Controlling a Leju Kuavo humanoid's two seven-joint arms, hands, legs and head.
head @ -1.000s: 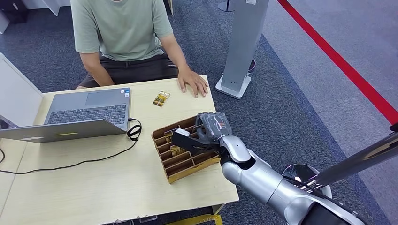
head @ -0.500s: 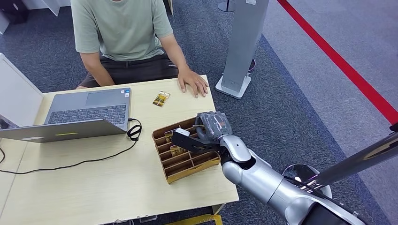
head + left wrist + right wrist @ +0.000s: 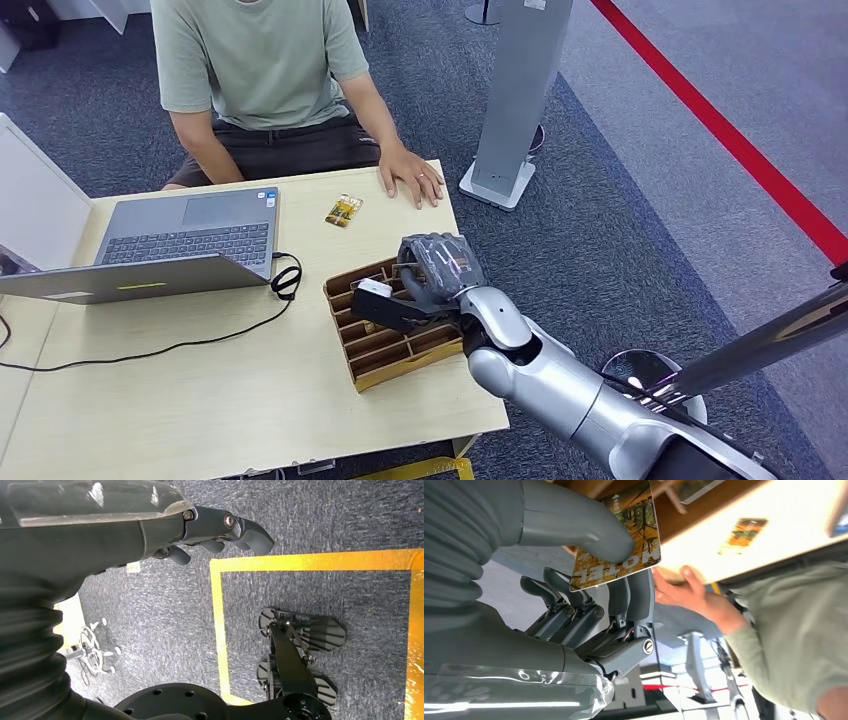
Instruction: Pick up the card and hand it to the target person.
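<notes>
Grey carpet with a red barrier belt above it surrounds a pale wooden worktop (image 3: 200, 400), at whose far side a seated person (image 3: 260, 70) rests one hand (image 3: 412, 180) flat on the surface, probably waiting to receive. An open laptop (image 3: 190, 235) and its black cable (image 3: 200, 335) occupy the robot's left part of the worktop. A brown slotted card holder (image 3: 385, 345) stands near the robot's edge; its dividers keep cards upright and apart, so that a single edge can be pinched. A second, loose card (image 3: 343, 210) lies flat between the holder and the person's hand.

The right hand (image 3: 420, 285) hovers over the holder. In the right wrist view, the card (image 3: 621, 537), printed with an autumn forest scene, is pinched between the thick thumb (image 3: 574, 527) on its face and the darker fingers (image 3: 634, 600) behind it; part of the card projects beyond the thumb toward the person. Whether it has fully cleared its slot cannot be told. The left hand (image 3: 150, 525) hangs by the floor, fingers loosely curled and holding nothing.
</notes>
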